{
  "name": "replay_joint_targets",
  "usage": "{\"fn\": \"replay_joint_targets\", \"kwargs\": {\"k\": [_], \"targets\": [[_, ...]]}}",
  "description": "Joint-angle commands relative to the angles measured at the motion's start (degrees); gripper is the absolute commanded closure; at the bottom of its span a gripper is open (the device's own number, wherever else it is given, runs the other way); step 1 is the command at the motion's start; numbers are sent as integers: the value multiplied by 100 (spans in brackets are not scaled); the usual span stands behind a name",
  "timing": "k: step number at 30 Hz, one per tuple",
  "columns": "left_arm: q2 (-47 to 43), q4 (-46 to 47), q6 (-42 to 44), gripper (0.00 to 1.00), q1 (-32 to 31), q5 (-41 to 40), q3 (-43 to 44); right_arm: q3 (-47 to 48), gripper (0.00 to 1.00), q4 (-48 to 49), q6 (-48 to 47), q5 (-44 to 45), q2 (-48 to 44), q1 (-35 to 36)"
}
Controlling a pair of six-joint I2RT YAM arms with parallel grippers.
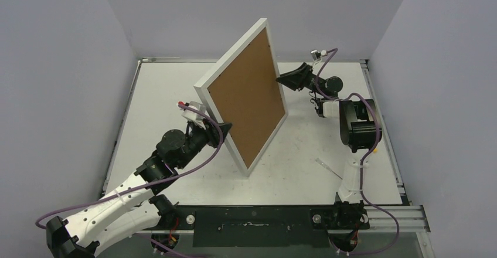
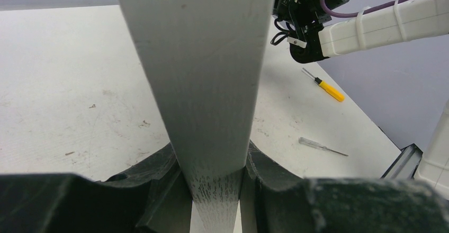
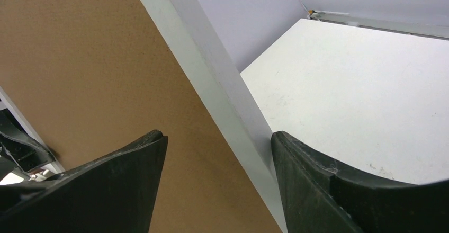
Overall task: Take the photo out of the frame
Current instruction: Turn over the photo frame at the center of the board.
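The frame (image 1: 246, 97), white-bordered with a brown fibreboard back, stands tilted on one lower corner on the table, back facing the camera. My left gripper (image 1: 220, 130) is shut on its left white edge (image 2: 201, 58), the jaws pressed on both faces (image 2: 210, 156). My right gripper (image 1: 282, 80) is open at the frame's right edge; in the right wrist view (image 3: 218, 137) the white border (image 3: 212, 79) runs between the spread fingers, the right finger (image 3: 296, 169) against its side. The photo is hidden.
A yellow-handled screwdriver (image 2: 329, 89) and a clear-handled tool (image 2: 317, 145) lie on the white table right of the frame; the clear one also shows in the top view (image 1: 328, 167). Grey walls enclose the table (image 1: 158, 105).
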Motion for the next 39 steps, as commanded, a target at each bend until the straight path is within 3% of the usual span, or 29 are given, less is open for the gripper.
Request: {"fn": "replay_joint_targets", "kwargs": {"k": [1,6,11,14,22,29,35,39], "targets": [[46,697,-59,100,66,75,435,193,32,1903,251,-268,-89,40],[165,661,-109,100,133,-85,560,125,51,1891,214,-233,-134,30],[262,539,-217,100,324,-177,721,-14,59,1224,-358,-175,-348,30],[281,514,-284,100,446,-134,781,-202,61,350,-1153,-50,-650,59],[363,485,-292,100,656,163,841,-163,68,-3418,-4219,519,-1520,443],[397,371,-415,100,857,137,882,-194,82,-4205,-4634,944,-1807,499],[491,167,-703,100,1195,119,998,-245,87,-5350,-5369,1712,-2241,785],[658,171,-1083,100,1626,425,1003,-325,85,-6035,-5604,2206,-2520,953]]}}
